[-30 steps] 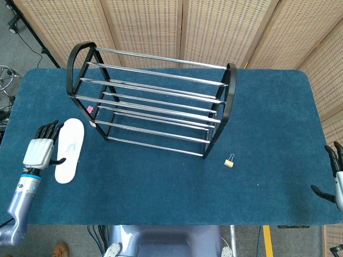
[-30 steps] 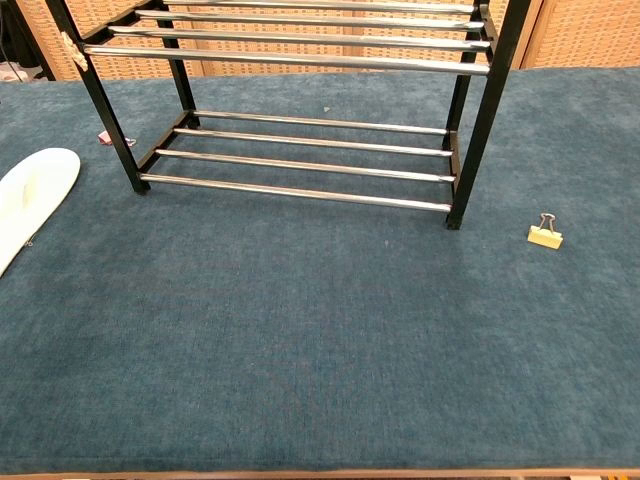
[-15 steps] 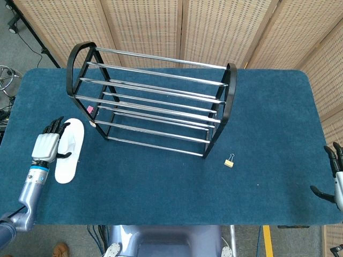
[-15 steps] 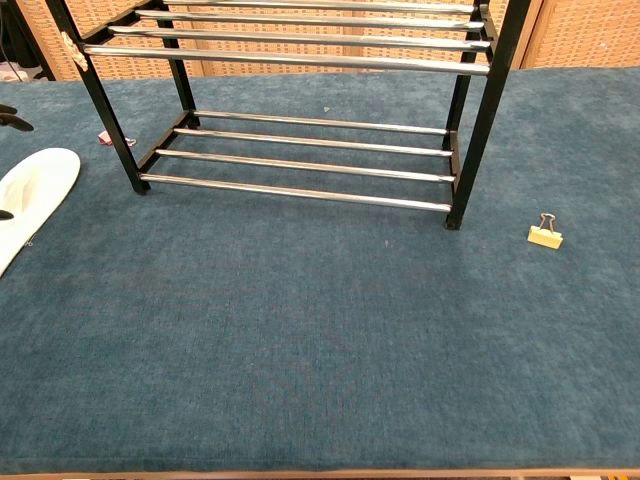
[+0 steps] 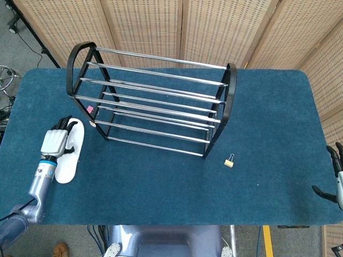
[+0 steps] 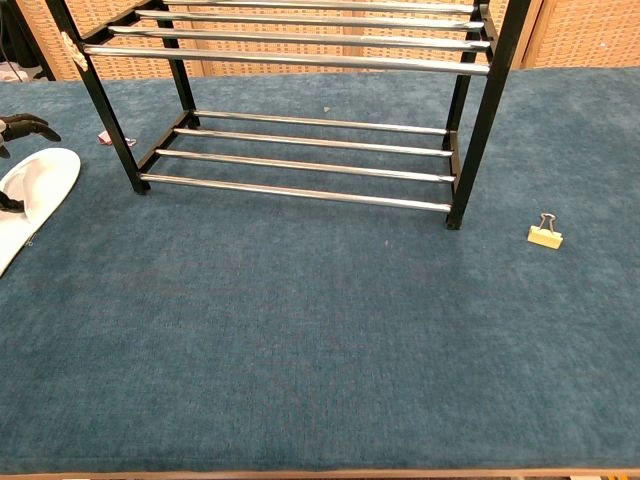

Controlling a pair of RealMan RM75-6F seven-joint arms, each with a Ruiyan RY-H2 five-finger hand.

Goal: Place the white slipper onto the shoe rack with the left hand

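The white slipper [image 5: 65, 169] lies flat on the blue table, left of the shoe rack [image 5: 155, 104]. My left hand [image 5: 56, 141] is over the slipper's far half, fingers spread and pointing away from me, holding nothing. In the chest view the slipper [image 6: 35, 195] shows at the left edge, with dark fingertips [image 6: 27, 125] above its toe and the thumb at its side. The rack [image 6: 300, 150] is black with chrome bars and its shelves are bare. My right hand [image 5: 337, 175] hangs open off the table's right edge.
A small binder clip [image 5: 229, 161] lies on the cloth right of the rack's front corner, also seen in the chest view as the clip [image 6: 545, 235]. A pink tag [image 5: 90, 109] lies on the cloth just behind the rack's left front leg. Wicker screens stand behind the table.
My left hand has slid right and forward, from beside the slipper to over it. Its fingertips have come into the chest view. The slipper and the right hand have not moved.
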